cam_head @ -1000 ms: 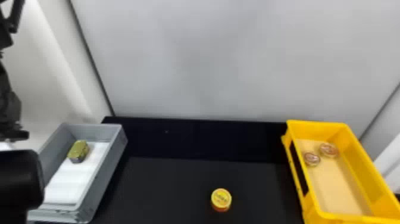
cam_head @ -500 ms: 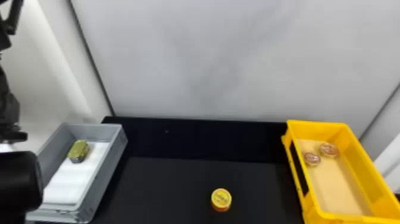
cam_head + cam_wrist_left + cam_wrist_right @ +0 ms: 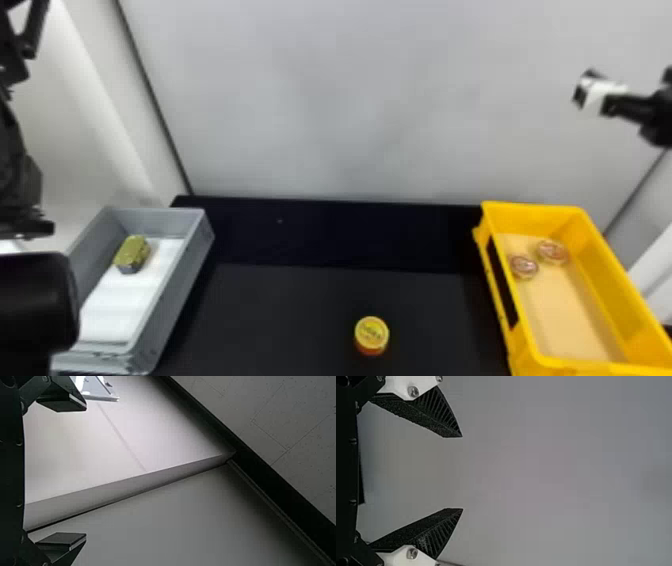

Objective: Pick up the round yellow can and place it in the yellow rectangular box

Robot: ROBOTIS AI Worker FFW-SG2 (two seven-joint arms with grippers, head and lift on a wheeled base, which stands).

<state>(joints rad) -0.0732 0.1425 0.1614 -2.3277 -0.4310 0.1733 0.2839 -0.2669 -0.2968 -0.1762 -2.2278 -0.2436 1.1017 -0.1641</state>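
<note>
Right tool (image 3: 462, 473), spread and empty, has just entered the head view on the side of the yellow rectangular box (image 3: 602, 285), so reaching for the round yellow can (image 3: 372, 334) on the desk (image 3: 280, 310) probably comes next.

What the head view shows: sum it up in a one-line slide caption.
Round yellow can on a black table, between a gray bin and the yellow rectangular box.

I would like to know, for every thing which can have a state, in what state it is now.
Round yellow can: upright, on the dark table.
Yellow rectangular box: open-topped, holding two small round cans.
Grey box: open-topped, holding a greenish tin.
Left gripper: open, empty.
Right gripper: open, empty.
</note>
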